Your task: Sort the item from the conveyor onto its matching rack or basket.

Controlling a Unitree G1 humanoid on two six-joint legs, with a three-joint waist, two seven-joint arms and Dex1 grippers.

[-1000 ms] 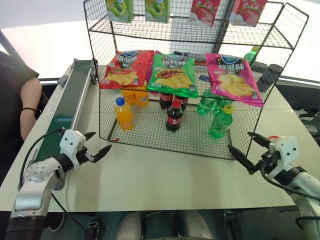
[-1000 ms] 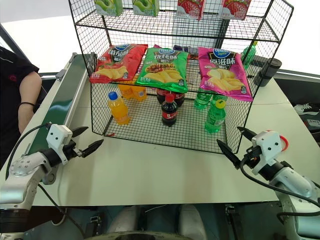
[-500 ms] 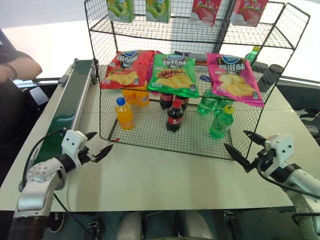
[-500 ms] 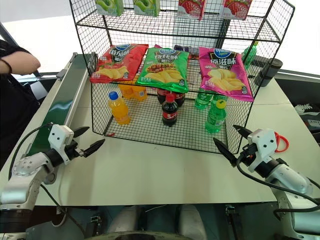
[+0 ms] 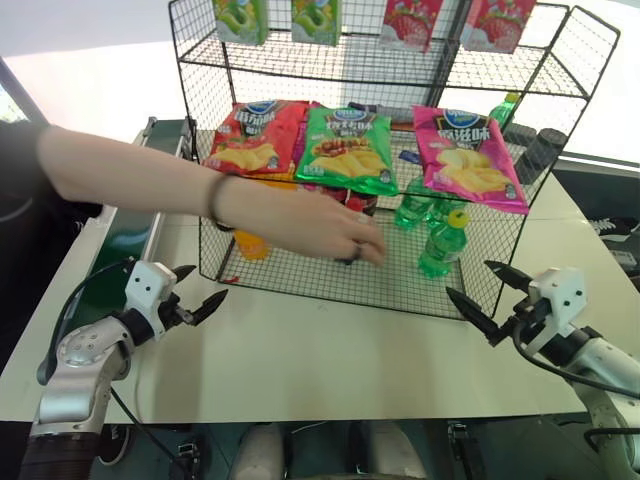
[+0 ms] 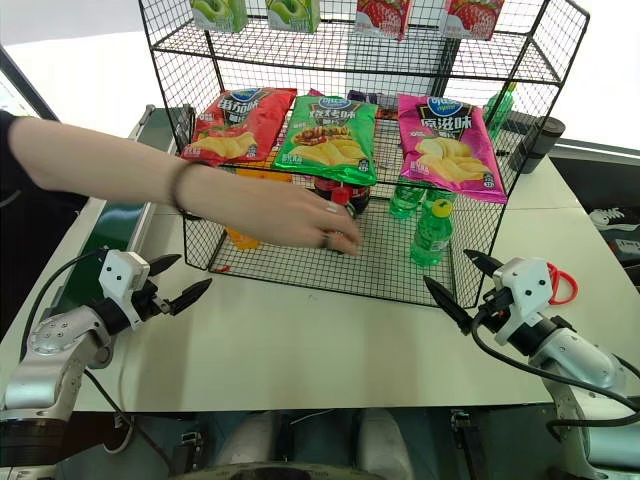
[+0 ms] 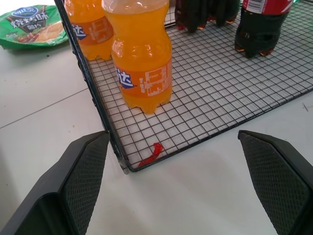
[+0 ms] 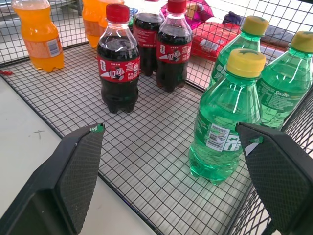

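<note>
You see both black claws, left [image 5: 197, 290] and right [image 5: 477, 294], wide and empty; a person's hand [image 5: 330, 232] covers the big black wire rack [image 5: 400, 290] mid-frame.

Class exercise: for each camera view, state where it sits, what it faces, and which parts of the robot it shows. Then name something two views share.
Head stereo pair: looks down over the table at the rack, left pincer and right pincer; a person's hand reaches in.
Left wrist: faces an orange bottle between open fingers.
Right wrist: faces cola bottles and the green bottle.
Shared: the front orange bottle.
</note>
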